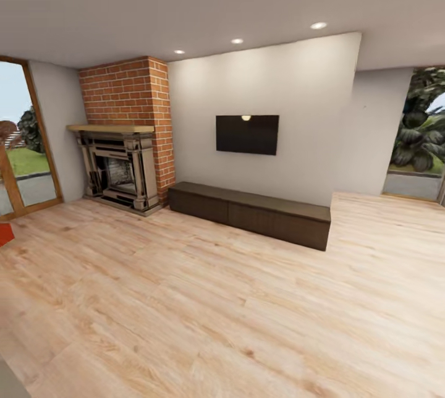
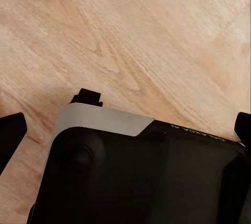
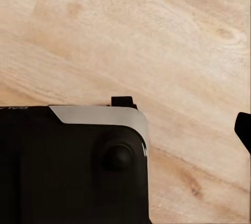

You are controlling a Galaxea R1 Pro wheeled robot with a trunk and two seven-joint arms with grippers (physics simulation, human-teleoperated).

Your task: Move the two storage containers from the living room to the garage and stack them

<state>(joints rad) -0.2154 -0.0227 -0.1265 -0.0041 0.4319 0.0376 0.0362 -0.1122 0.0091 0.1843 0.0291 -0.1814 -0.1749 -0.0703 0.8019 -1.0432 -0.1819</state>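
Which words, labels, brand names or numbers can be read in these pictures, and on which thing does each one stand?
One small line of pale letters on the edge of the robot's black base, left wrist view: shown upside down and reading "GALAXEA AI".
A trace of similar letters at the edge of the base, right wrist view: cut off, unreadable.
Television, brick fireplace, low cabinet: no text.

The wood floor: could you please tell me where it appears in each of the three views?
Head view: wood floor across the lower half, up to the fireplace.
Left wrist view: upper part, beyond the robot's base.
Right wrist view: upper part and one side.
Shared landmark: the light planks.
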